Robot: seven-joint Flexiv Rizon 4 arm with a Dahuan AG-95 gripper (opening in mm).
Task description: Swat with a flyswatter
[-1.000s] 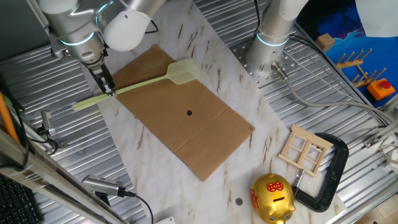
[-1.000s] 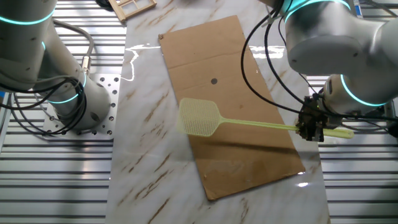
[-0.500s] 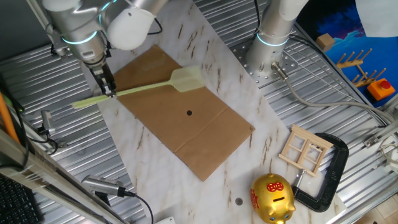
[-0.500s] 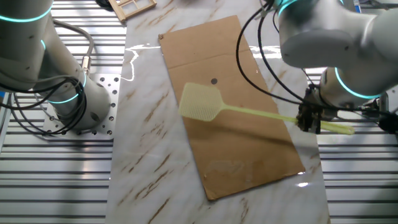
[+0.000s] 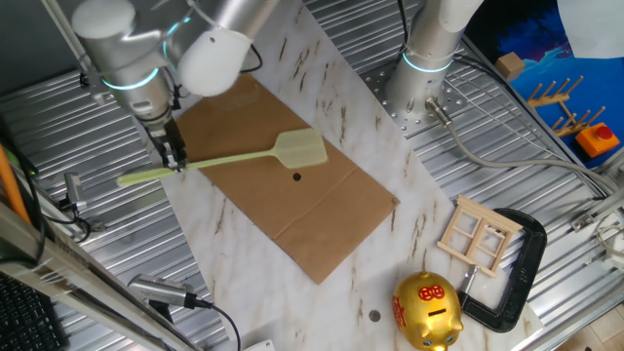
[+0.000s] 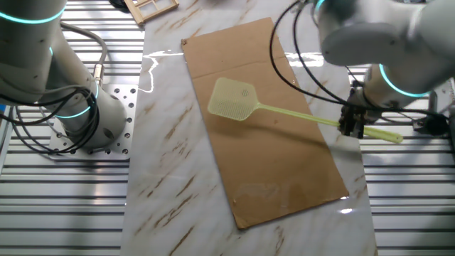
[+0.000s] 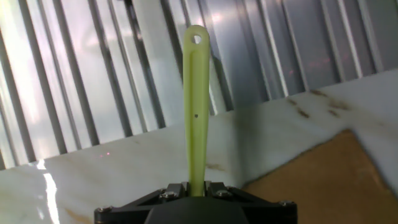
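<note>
The pale yellow-green flyswatter (image 5: 234, 158) is held in the air over the brown cardboard sheet (image 5: 312, 210). Its mesh head (image 5: 299, 148) hangs just beside a small black dot (image 5: 296, 176) on the cardboard. In the other fixed view the head (image 6: 232, 99) is above the sheet's middle. My gripper (image 5: 174, 161) is shut on the flyswatter's handle near its tail end; it also shows in the other fixed view (image 6: 350, 126). In the hand view the handle end (image 7: 196, 93) with its hanging hole sticks out past the gripper (image 7: 196, 186).
A second robot base (image 5: 421, 68) stands at the back. A gold piggy bank (image 5: 426, 310), a small wooden frame (image 5: 478, 234) and a black clamp (image 5: 517, 268) lie at the front right. Ribbed metal table (image 5: 58, 253) surrounds the marble slab (image 5: 224, 253).
The flyswatter has swung: its head moved across the cardboard toward the black dot, and the gripper shifted slightly with the handle.
</note>
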